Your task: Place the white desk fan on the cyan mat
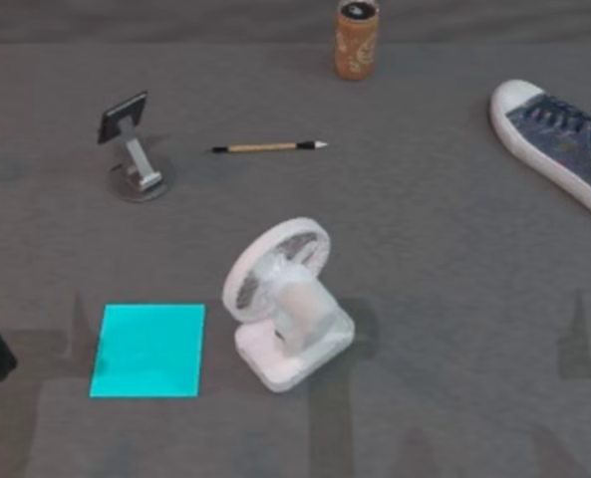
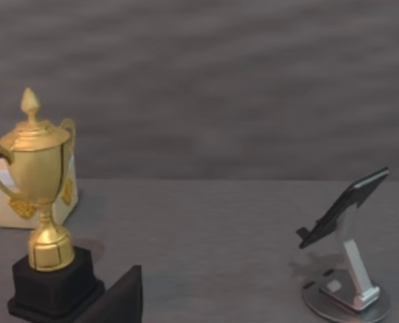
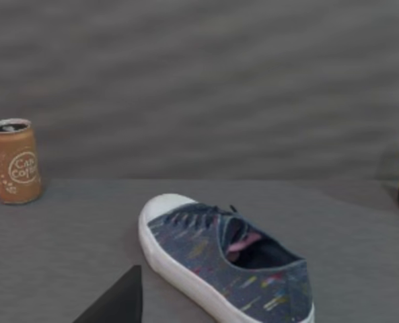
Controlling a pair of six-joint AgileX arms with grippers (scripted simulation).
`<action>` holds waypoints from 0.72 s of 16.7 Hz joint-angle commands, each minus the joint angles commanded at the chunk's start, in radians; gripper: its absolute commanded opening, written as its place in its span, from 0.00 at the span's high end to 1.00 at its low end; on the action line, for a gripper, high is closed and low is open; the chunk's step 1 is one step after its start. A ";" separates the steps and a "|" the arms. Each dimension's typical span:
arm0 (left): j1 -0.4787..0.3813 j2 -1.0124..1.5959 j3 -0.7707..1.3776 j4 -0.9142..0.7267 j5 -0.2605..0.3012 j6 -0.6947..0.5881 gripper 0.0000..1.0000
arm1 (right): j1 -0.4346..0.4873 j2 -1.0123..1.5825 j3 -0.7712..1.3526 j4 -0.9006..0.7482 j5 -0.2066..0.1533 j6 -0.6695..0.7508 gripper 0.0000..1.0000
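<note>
Right wrist view: "Can Coffee" can (image 3: 13,161)

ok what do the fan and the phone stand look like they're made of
The fan looks like white plastic: one even, matte white all over, with a moulded grille. The phone stand looks like brushed grey metal, with a silvery sheen on its round base and a darker plate on top.

The top view looks down at a slant; low wrist views share its phone stand (image 1: 131,149) and shoe (image 1: 559,139)
</note>
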 joint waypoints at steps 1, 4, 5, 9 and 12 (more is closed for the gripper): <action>0.000 0.000 0.000 0.000 0.000 0.000 0.00 | 0.000 0.000 0.000 0.000 0.000 0.000 0.00; -0.014 0.031 0.029 -0.030 0.001 0.006 0.00 | 0.000 0.000 0.000 0.000 0.000 0.000 0.00; -0.027 0.062 0.058 -0.060 0.001 0.012 0.00 | 0.000 0.000 0.000 0.000 0.000 0.000 0.00; -0.111 0.292 0.281 -0.260 0.001 0.046 0.00 | 0.000 0.000 0.000 0.000 0.000 0.000 0.00; -0.197 0.562 0.543 -0.458 0.000 0.077 0.00 | 0.000 0.000 0.000 0.000 0.000 0.000 0.00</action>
